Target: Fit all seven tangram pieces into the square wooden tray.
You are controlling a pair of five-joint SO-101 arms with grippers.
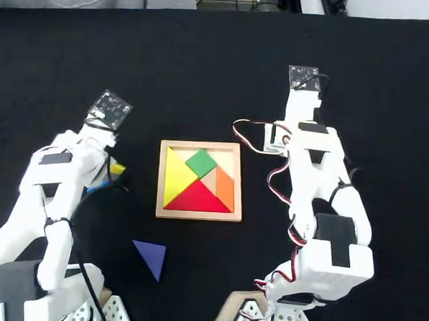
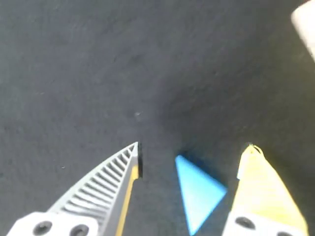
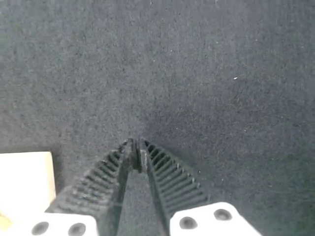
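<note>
Centrally on the black table (image 1: 205, 74) sat the square wooden tray (image 1: 160, 201), holding 4 coloured pieces: a yellow triangle (image 1: 176, 181) on its left, a green square (image 1: 201, 163) at the far side, a red triangle (image 1: 196, 200) at the near side and an orange parallelogram (image 1: 226, 188) on the right. Whether the pale patch between them was a piece or bare wood could not be told. A dark blue triangle (image 1: 152, 256) lay flat on the table, near and left of the tray, apart from it. Left of the tray, the left gripper (image 2: 194, 150) was spread wide, a light blue triangle (image 2: 198, 194) lying between its fingers, touching neither. Right of the tray, the right gripper (image 3: 136, 145) was clenched on nothing above bare cloth.
</note>
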